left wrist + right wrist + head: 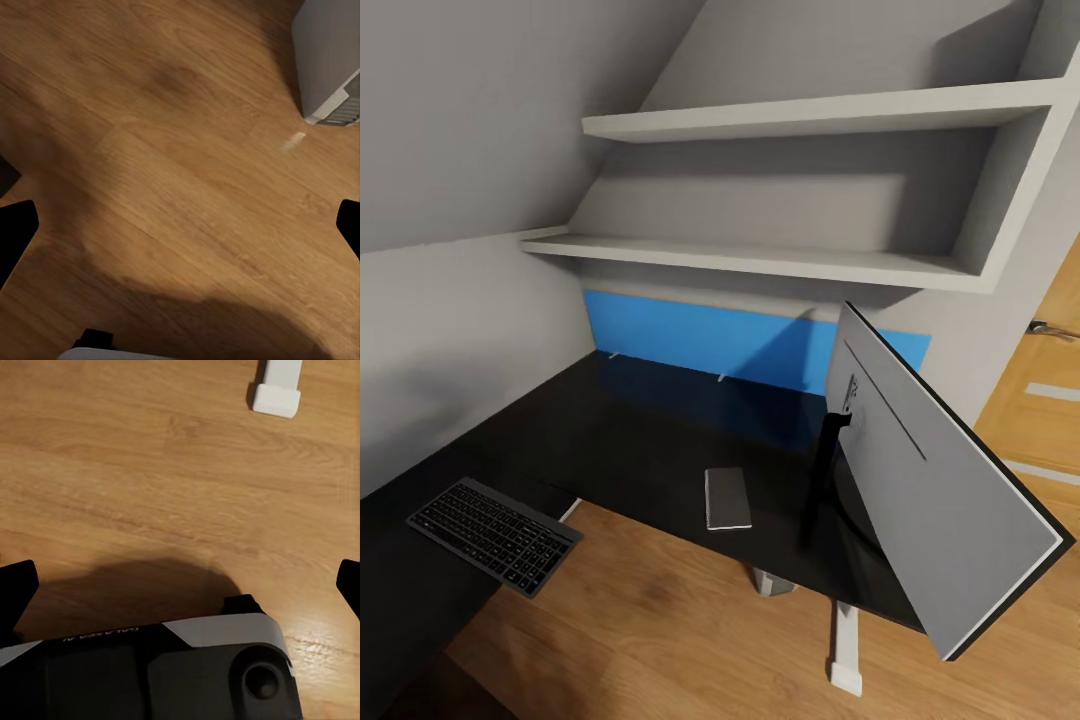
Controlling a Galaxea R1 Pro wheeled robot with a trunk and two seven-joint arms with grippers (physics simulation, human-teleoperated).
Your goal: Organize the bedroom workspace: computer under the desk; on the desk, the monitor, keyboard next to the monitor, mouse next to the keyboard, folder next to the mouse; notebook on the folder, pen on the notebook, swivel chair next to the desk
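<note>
The glossy black desk (650, 430) runs from the left to the right of the head view. On its right end stands the monitor (940, 480), silver-grey back toward me and strongly tilted, on a thin black neck. The grey notebook (727, 497) lies flat near the desk's front edge, left of the monitor's neck. Far left, the keyboard (495, 535) rests on the black top, with its near right corner past the edge. My left gripper (180, 225) and right gripper (180, 585) both hang open over bare wood floor, holding nothing.
A blue panel (700, 340) lines the wall behind the desk, under two white shelves (780, 262). The desk's white foot bar (845, 650) (276, 390) lies on the floor. An oak door (1040, 400) is at right. A pale grey boxy corner (326, 60) stands near the left gripper.
</note>
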